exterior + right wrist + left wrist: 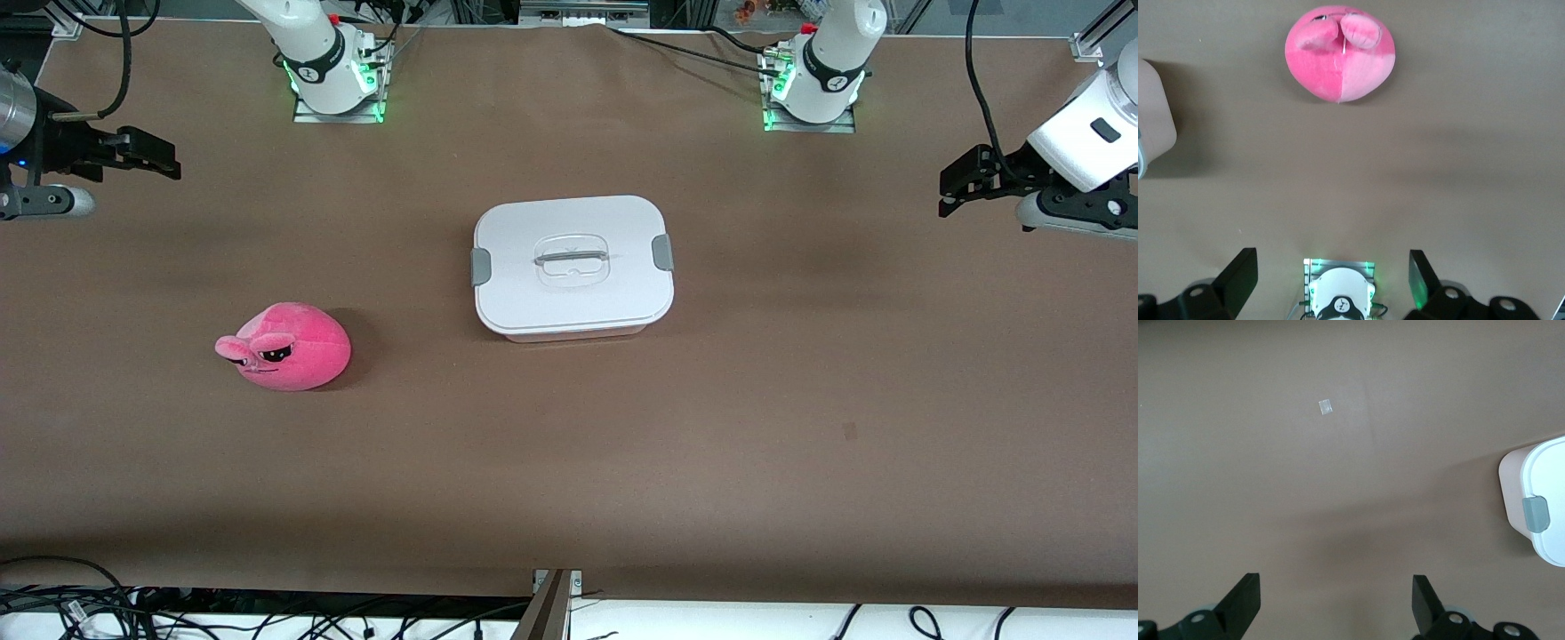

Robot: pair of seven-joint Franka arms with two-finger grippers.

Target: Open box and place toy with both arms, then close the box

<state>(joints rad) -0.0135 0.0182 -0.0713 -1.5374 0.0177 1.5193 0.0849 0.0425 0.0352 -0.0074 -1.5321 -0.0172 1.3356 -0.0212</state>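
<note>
the left pincer (949, 191) hangs in the air over the left arm's end of the worktop (800, 400), its jaws spread wide and holding nothing; the left wrist view shows both fingers (1245, 600) far apart above bare brown surface, with a corner of the box and one grey clip (1536, 513) at the picture's edge; the right pincer (164, 160) hangs over the right arm's end of the worktop, also wide and empty, its fingers (1239, 275) well apart in the right wrist view; both arms wait clear of the task's things; the box (572, 267) sits near the middle of the worktop with its white lid (613, 222) on, a grey clip at each short end and the recessed handle (573, 258) in the centre; the toy (286, 347), hot pink with a sleepy black-eyed face, lies on the worktop toward the right arm's end, well apart from the box and a little nearer to the front camera than it; neither pincer touches box or toy
</note>
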